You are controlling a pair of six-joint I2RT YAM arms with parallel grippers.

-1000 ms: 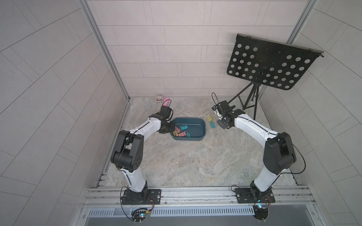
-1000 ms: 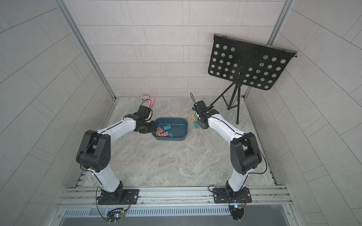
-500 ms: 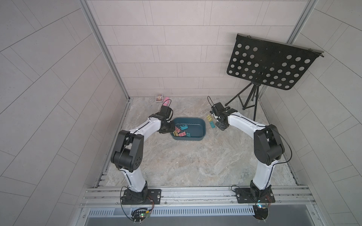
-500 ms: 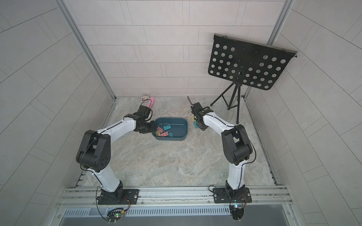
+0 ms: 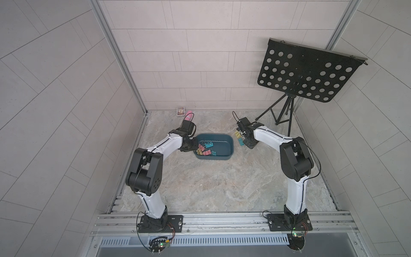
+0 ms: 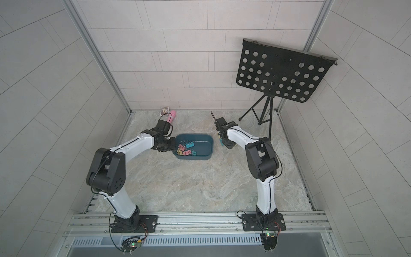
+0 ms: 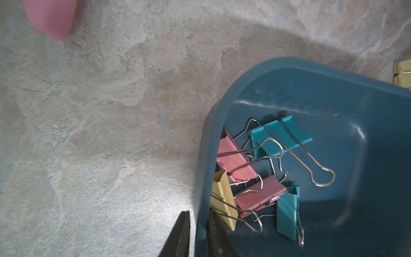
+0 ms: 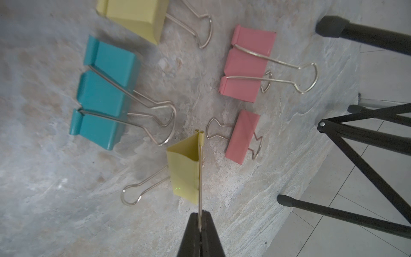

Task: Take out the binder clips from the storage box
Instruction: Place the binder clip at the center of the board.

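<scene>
The dark teal storage box [image 5: 224,145] [image 6: 203,146] sits mid-table with several pink, yellow and teal binder clips [image 5: 204,149] [image 7: 251,178] heaped at its left end. My left gripper [image 7: 199,227] is shut on the box's left rim [image 7: 201,178], one finger outside and one inside. Right of the box, several clips [image 5: 239,138] [image 8: 106,89] lie on the table. Just above them, my right gripper [image 8: 200,220] is shut on the wire handle of a yellow binder clip [image 8: 184,171]. In both top views the right wrist hides that clip.
A black music stand on tripod legs [image 5: 284,111] [image 8: 355,133] stands at the back right, close to the loose clips. A pink stick [image 5: 189,115] [image 7: 49,15] and a small card box [image 5: 180,110] lie at the back left. Tiled walls enclose the table.
The right arm's elbow has swung inward and back, while its gripper stayed by the loose clips right of the box. The left arm and the box have not moved.
</scene>
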